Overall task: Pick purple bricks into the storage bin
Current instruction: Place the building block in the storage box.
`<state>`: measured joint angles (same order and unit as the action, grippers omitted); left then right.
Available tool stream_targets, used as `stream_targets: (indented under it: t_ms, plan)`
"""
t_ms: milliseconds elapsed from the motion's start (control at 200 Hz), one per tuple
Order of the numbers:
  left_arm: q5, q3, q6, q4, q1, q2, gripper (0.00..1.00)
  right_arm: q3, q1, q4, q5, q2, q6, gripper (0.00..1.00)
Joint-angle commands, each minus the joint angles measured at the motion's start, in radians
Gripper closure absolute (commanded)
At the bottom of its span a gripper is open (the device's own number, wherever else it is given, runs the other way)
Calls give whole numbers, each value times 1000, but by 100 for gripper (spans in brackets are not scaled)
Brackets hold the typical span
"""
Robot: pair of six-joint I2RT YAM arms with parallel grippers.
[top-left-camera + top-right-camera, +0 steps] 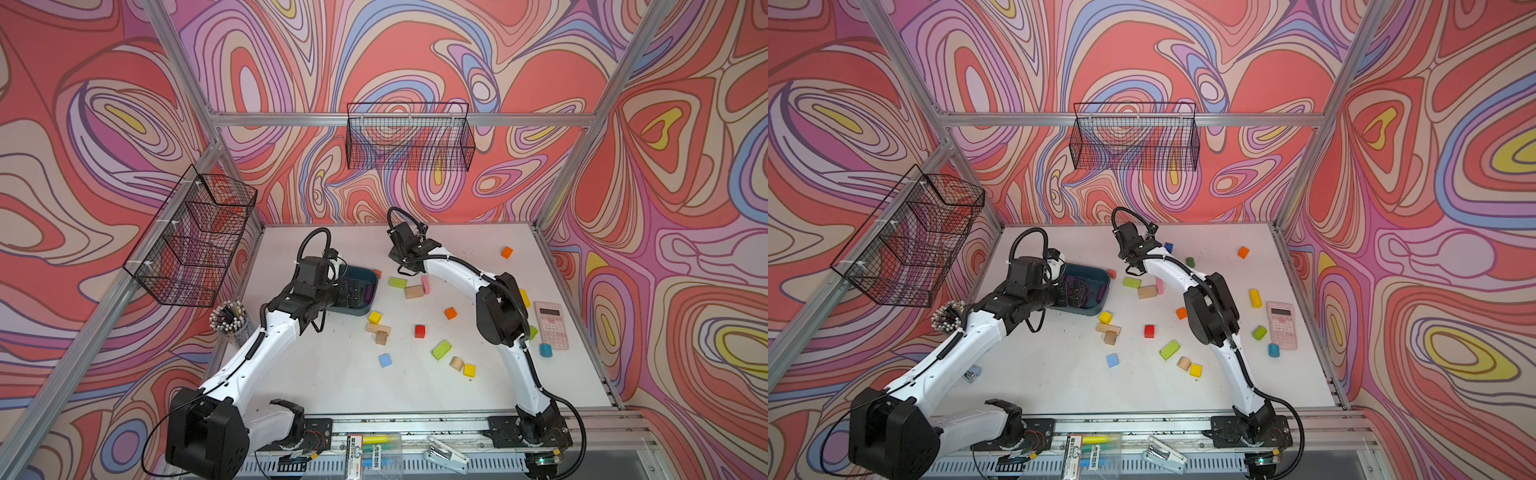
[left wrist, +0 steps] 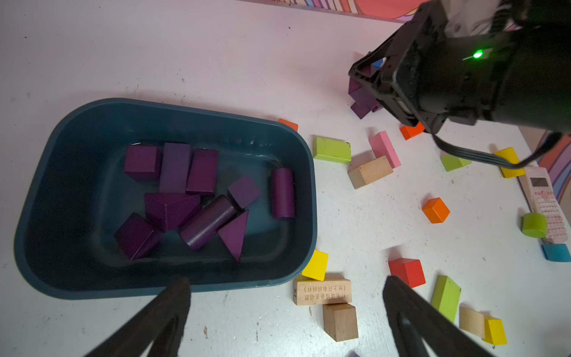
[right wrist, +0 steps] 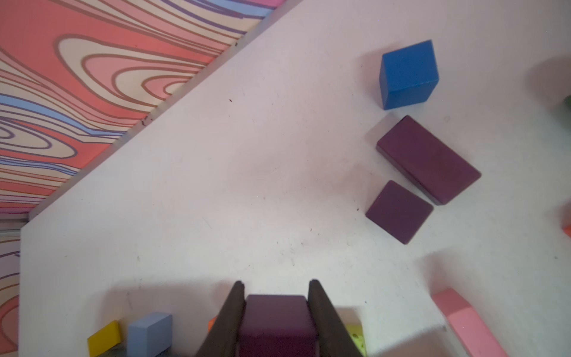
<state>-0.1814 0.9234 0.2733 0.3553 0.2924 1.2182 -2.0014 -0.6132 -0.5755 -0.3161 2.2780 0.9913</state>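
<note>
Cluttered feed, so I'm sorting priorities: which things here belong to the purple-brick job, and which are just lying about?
Job: storage bin; binned purple bricks; held purple brick in the shut right tool; two loose purple bricks.
Lying about: blue cube; pink slab; pink calculator; red cube; wire baskets.

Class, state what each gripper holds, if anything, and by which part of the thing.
The right gripper clamps a purple brick by two opposite side faces. The left gripper is open and holds nothing.
</note>
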Motion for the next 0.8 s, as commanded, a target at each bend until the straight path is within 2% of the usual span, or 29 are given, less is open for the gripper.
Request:
stream_targets:
  t_ms: [0, 456, 796]
  plan:
    - [33, 41, -14, 34, -11, 22, 0, 43, -15, 23, 4, -73, -20, 78]
    - [112, 60, -17, 63, -16, 52, 0, 203, -65, 42, 31, -251, -62, 79]
    - [151, 66, -8, 69, -35, 47, 0, 272, -84, 53, 14, -329, -88, 79]
